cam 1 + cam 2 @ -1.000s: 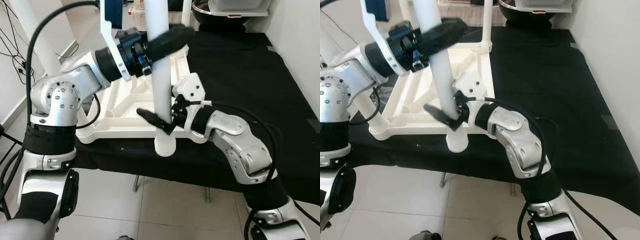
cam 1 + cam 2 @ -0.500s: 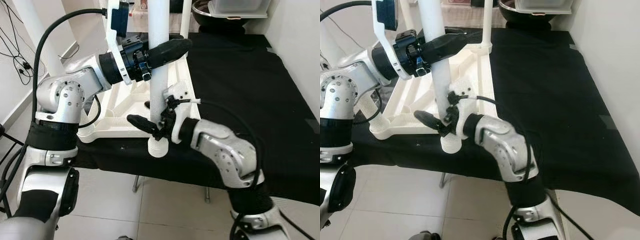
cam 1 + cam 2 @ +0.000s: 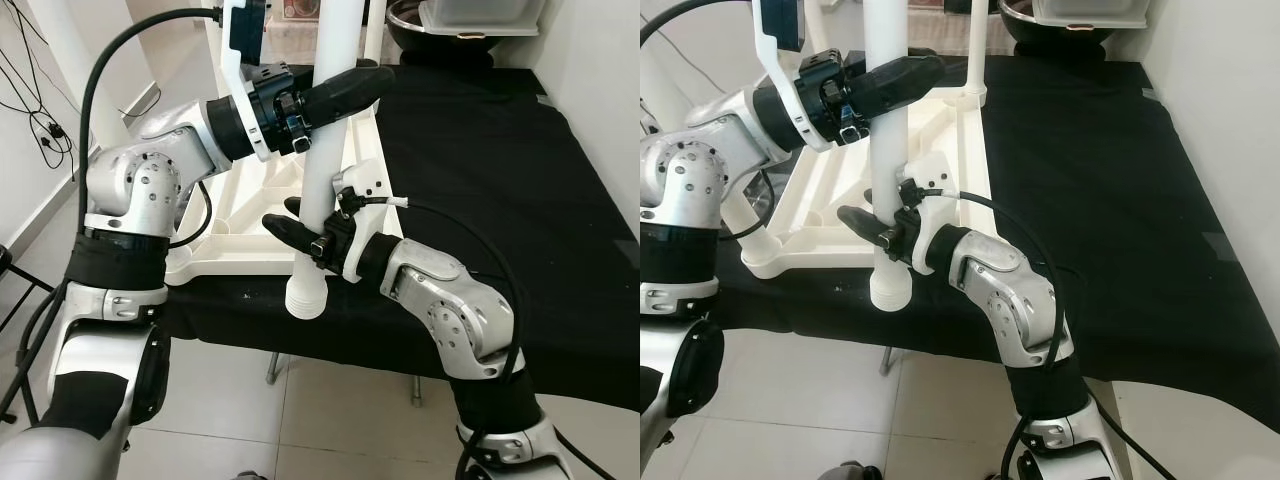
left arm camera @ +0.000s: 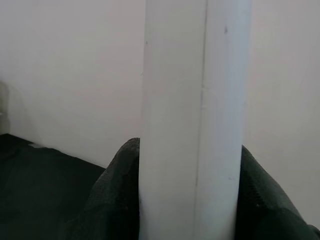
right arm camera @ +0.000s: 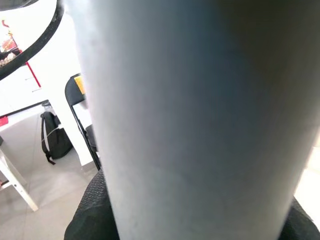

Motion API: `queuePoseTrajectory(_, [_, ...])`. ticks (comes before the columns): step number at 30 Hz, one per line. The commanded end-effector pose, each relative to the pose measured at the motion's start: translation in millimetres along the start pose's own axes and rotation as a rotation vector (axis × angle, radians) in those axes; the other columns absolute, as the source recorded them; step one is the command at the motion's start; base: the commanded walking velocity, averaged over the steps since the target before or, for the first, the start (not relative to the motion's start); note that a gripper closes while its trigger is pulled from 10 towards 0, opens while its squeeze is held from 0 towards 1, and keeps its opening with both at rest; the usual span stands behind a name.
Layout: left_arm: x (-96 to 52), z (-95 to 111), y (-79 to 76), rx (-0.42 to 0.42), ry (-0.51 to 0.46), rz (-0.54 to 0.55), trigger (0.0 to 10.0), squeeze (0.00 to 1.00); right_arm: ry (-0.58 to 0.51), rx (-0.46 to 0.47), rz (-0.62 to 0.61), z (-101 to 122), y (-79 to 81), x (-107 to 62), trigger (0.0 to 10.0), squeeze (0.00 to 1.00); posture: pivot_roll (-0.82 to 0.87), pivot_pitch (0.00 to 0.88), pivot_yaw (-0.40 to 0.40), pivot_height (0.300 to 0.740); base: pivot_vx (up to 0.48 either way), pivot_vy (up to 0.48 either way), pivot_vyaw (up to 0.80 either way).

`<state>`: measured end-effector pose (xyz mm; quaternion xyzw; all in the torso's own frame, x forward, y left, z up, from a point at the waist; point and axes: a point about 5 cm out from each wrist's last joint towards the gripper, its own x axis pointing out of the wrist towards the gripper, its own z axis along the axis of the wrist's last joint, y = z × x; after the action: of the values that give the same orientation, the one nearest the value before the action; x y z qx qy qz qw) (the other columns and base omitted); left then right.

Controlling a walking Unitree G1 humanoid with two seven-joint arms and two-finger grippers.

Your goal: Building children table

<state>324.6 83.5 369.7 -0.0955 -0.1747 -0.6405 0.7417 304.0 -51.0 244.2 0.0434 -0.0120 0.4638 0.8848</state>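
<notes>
A white table leg (image 3: 322, 150) stands nearly upright, held by both grippers. My left gripper (image 3: 350, 85) is shut on its upper part. My right gripper (image 3: 285, 215) is shut on it lower down. The leg's ribbed lower end (image 3: 305, 298) hangs just past the front edge, before the middle of the upside-down white tabletop's near edge. The left wrist view has the leg (image 4: 195, 125) between black fingers (image 4: 115, 200). In the right wrist view the leg (image 5: 190, 125) sits against dark fingers (image 5: 90, 220).
The tabletop lies on a black-clothed table (image 3: 480, 150). Three other white legs (image 3: 373, 30) (image 3: 60, 60) rise from its corners. A dark bowl and a clear container (image 3: 470, 15) sit at the back. A white wall (image 3: 600, 80) is on the right, tiled floor (image 3: 300, 420) below.
The leg's lower end has swung left and toward me, still before the tabletop's near edge, and stands straighter. My right arm followed it left; my left gripper kept its hold higher up.
</notes>
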Motion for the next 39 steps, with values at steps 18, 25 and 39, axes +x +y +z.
queuePoseTrajectory(18, [-30.9,78,-32.7,0.071,-0.428,0.063,10.0,1.0,-0.216,-0.083,-0.396,64,-74.9,-13.7,0.0,0.0,0.08,0.143,-0.011,0.74,0.0,0.0,0.0])
queuePoseTrajectory(25, [-53.2,14,-54.8,-0.012,-0.235,0.184,10.0,1.0,-0.328,-0.169,-0.672,91,-114.0,-41.8,0.0,0.0,0.09,0.18,-0.017,0.74,0.0,0.0,0.0])
queuePoseTrajectory(39, [-97.5,-150,-133.7,-0.262,0.329,0.567,10.0,0.0,-0.322,-0.219,-0.269,90,-95.8,-52.5,10.0,0.0,0.07,0.291,-0.001,0.74,0.0,0.0,0.0])
